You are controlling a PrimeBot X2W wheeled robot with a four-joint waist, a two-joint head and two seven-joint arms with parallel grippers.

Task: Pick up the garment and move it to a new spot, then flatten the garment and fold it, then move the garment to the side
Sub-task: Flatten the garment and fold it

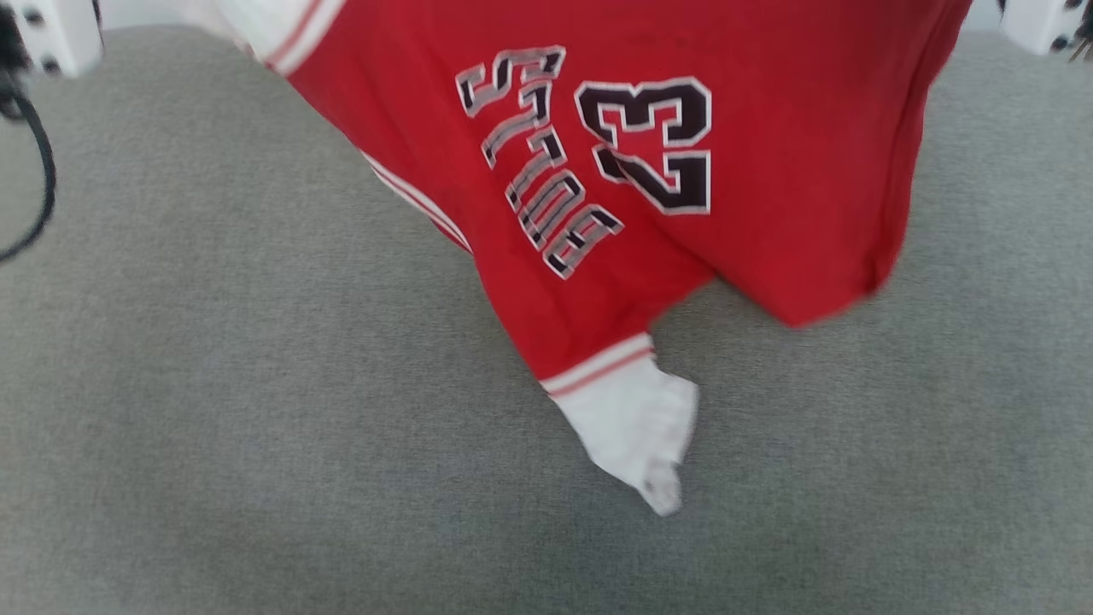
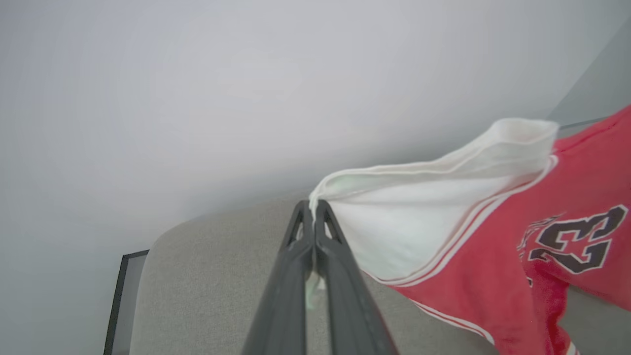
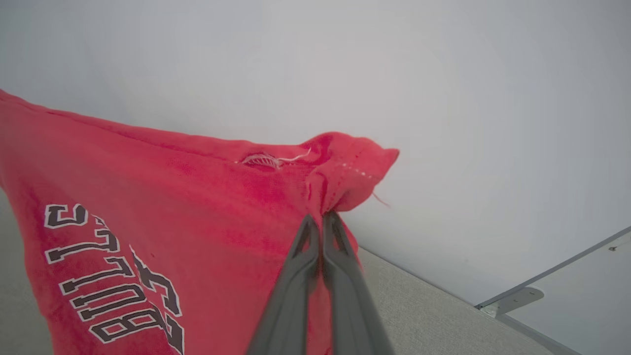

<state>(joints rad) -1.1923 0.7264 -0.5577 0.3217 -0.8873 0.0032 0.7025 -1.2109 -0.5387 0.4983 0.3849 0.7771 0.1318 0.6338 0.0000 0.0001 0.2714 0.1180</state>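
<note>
Garment (image 1: 768, 128), one, hangs between two clamped grippers: left gripper (image 2: 313, 204) on white sleeve (image 2: 419, 217), right gripper (image 3: 320, 217) on red corner (image 3: 355, 162).

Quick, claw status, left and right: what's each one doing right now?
Left claw: closed on the jersey, pinching its white sleeve.
Right claw: closed on the jersey, pinching a red corner.

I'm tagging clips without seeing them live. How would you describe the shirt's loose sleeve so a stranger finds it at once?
Start at the grey upholstered surface and the red garment hanging over it. Follow the red cloth down to its lowest tip: the white sleeve with a red-and-white striped band. It hangs loose, while the other white sleeve is pinched in the left gripper.
</note>
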